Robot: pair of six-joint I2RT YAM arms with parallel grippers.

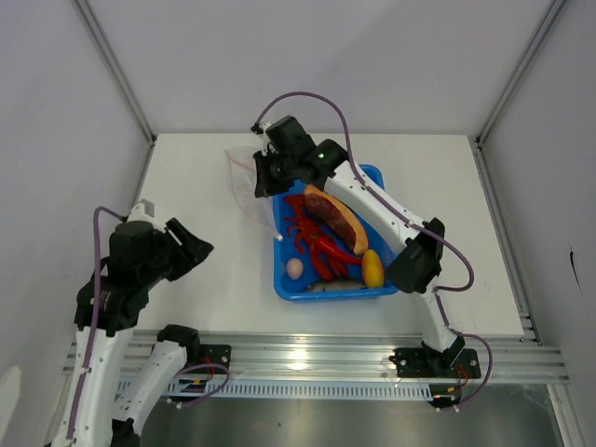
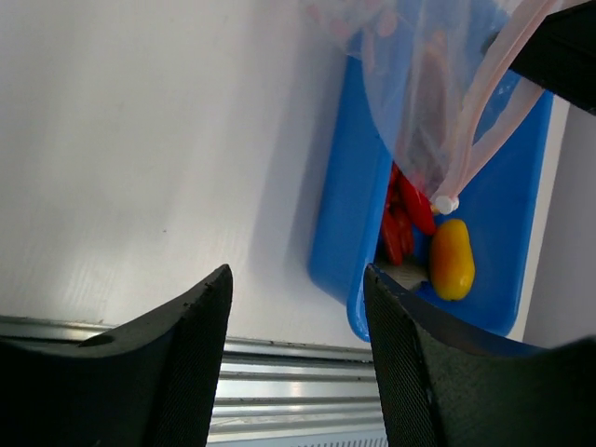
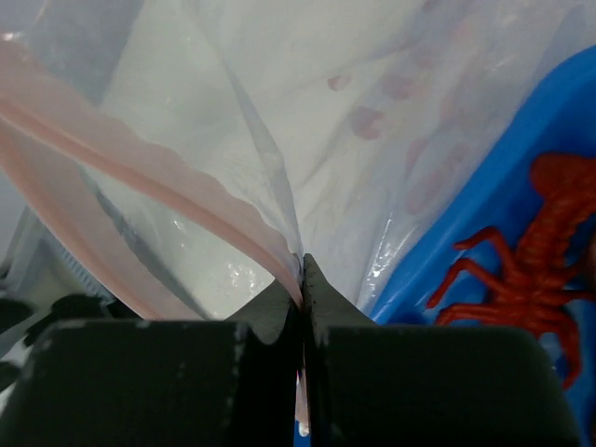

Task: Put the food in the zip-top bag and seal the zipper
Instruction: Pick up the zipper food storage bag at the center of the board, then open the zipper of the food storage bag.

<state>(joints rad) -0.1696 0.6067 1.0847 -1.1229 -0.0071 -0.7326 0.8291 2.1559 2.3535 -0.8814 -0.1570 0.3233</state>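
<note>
The clear zip-top bag (image 1: 250,182) hangs at the far left corner of the blue tub (image 1: 382,291), held up by my right gripper (image 1: 268,173), which is shut on the pink zipper strip (image 3: 158,172). The bag's white slider (image 2: 445,204) dangles over the tub. In the tub lie the brown steak (image 1: 333,216), red chili (image 1: 317,240), yellow mango (image 1: 372,268), pale egg (image 1: 294,269) and grey fish (image 1: 335,286). A red claw-legged toy (image 3: 531,251) shows in the right wrist view. My left gripper (image 1: 191,250) is open and empty, left of the tub.
White walls close in the table on the left, back and right. A metal rail (image 1: 307,358) runs along the near edge, by the arm bases. The yellow mango (image 2: 452,259) and chili (image 2: 402,216) also show in the left wrist view.
</note>
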